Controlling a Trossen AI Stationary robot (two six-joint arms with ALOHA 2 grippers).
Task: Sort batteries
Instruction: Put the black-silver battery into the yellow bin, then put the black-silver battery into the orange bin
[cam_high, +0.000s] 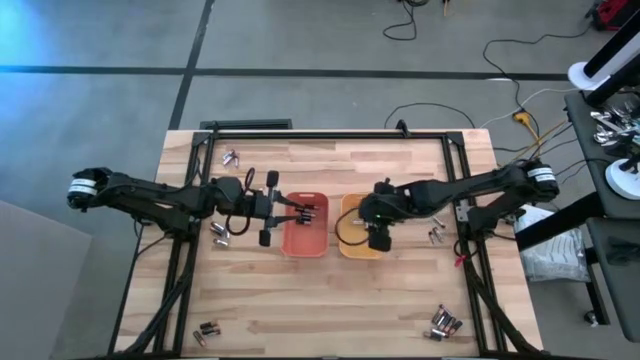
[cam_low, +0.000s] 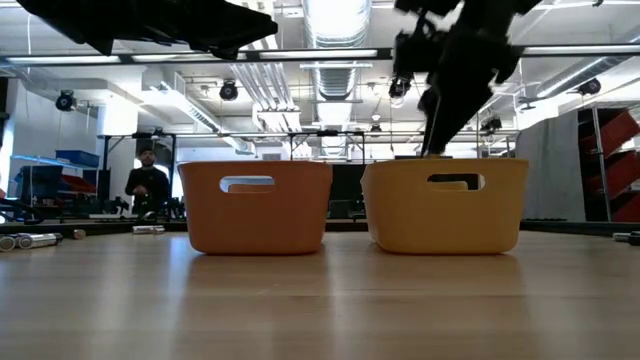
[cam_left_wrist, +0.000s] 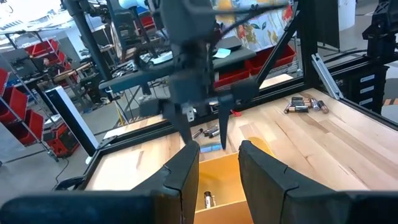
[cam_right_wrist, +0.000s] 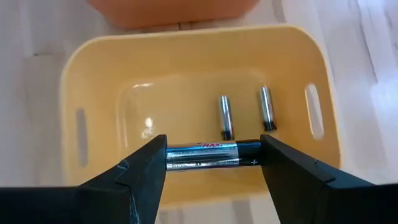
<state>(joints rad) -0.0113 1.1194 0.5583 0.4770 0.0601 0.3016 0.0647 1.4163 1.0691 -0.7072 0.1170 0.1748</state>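
**Right gripper holds a battery over the yellow tray**

High view shows us the wooden table (cam_high: 330, 300) first, with the two arms reaching in from its left and right edges. At its middle stand the orange tray (cam_high: 305, 226) and the yellow tray (cam_high: 358, 240), side by side and not quite touching. The left gripper (cam_high: 305, 211) is over the orange tray; in its own wrist view its fingers are a little apart and we see nothing between them. The right gripper (cam_right_wrist: 211, 155) hangs over the yellow tray, and its fingers are closed end to end on one battery (cam_right_wrist: 211, 155), silvery with a dark end.

We judge the step in hand is dropping this battery. To do it well, we think the gripper should stay over the middle of the tray, come low, and open slowly, so the battery does not bounce over the wall.

The right wrist view shows what the others do not: two silvery batteries (cam_right_wrist: 226, 117) already lie on the tray floor. The high view shows loose batteries (cam_high: 446, 322) waiting near the table's front right corner, with more at the front left corner, the far left corner and beside both arms. The low view gives the tray walls.
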